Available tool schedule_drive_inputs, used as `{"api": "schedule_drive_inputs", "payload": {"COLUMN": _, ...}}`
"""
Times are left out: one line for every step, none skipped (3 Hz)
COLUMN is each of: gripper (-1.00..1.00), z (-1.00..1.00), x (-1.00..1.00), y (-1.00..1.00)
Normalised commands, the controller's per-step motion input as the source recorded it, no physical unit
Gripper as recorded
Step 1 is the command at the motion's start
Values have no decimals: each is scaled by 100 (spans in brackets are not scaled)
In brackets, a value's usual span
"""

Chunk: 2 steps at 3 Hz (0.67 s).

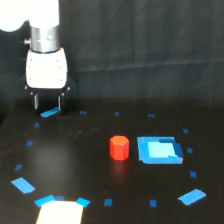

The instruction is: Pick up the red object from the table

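Observation:
The red object (119, 147) is a small stubby red-orange block standing upright on the black table (90, 165), near the middle of the exterior view. My gripper (48, 103) hangs from the white arm at the upper left, well away from the block and above the table's far left part. Its two dark fingers (36, 102) point down with a gap between them and nothing held, so it is open.
A blue square patch (159, 150) lies just to the right of the block. Small blue tape marks (191, 196) ring the work area. A white patch (59, 213) sits at the bottom edge, left of centre. A dark curtain backs the scene.

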Motion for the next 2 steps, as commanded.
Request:
{"api": "schedule_drive_inputs", "payload": {"gripper": 78, "z": -43, "x": 100, "y": -81}}
{"api": "schedule_drive_inputs", "payload": {"gripper": 97, "z": -9, "x": 100, "y": -66}}
